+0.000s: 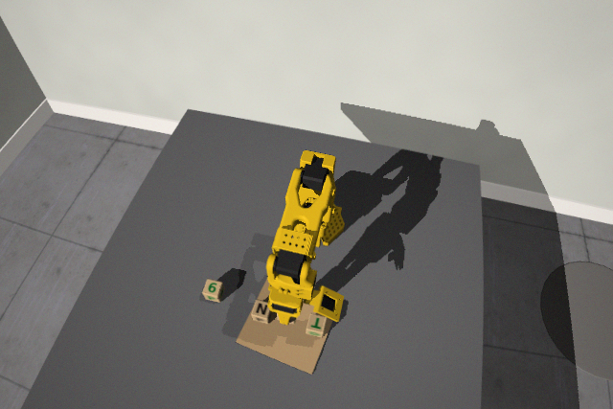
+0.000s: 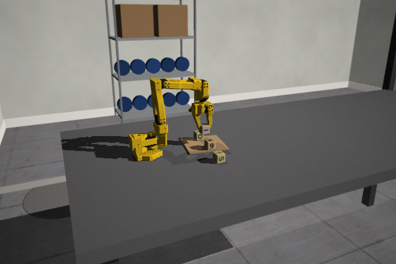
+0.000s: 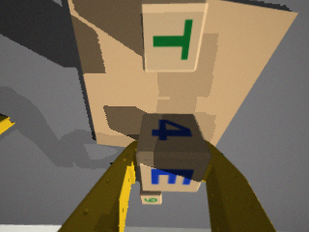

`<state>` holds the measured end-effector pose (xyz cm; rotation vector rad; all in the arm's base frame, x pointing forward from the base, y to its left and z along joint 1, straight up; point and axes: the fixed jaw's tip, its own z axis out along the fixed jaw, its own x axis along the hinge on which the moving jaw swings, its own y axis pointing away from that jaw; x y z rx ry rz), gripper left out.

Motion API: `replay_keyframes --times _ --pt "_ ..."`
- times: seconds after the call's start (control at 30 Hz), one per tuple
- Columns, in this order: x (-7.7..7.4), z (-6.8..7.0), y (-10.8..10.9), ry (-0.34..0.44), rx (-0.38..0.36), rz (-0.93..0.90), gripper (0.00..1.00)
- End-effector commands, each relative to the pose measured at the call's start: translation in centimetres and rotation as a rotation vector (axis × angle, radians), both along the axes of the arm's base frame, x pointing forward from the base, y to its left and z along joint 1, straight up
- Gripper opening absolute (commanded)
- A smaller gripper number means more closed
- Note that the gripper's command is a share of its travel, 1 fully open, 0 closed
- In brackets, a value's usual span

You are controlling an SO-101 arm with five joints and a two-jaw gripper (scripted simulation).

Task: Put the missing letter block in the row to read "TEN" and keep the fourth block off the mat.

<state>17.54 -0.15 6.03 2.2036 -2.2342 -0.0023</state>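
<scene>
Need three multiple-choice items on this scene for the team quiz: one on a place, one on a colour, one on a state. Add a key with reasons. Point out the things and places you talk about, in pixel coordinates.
1. Where is the wooden cube with a green numeral on top (image 1: 212, 290) (image 2: 219, 157) (image 3: 151, 198)?
A) On the flat tan mat (image 1: 297, 354) (image 2: 220, 143) (image 3: 241, 48)
B) Stacked on another cube
C) On the grey table, off the mat

2. What colour is the T on the wooden T cube (image 1: 315, 325) (image 2: 198, 135) (image 3: 174, 39)?
A) Green
B) Blue
C) Black

3. What is the state of the yellow end effector (image 1: 285, 319) (image 2: 205, 129) (image 3: 171, 157)?
A) Wide open, nothing held
B) Shut on a wooden cube bearing a blue E (image 2: 205, 129) (image 3: 171, 157)
C) Shut, nothing held

Key:
1 C: the top view shows bare table between it and the mat.
2 A: the top and wrist views show the letter green.
3 B: the wrist view shows the cube between both fingers.
</scene>
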Motion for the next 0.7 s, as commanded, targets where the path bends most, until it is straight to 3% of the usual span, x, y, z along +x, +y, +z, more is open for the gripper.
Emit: replay_keyframes --times 0.0,0.67 --pt "0.98 1.36 0.04 -0.1 0.001 -0.005 0.0" --pt "0.99 1.36 0.17 -0.1 0.002 0.001 0.0"
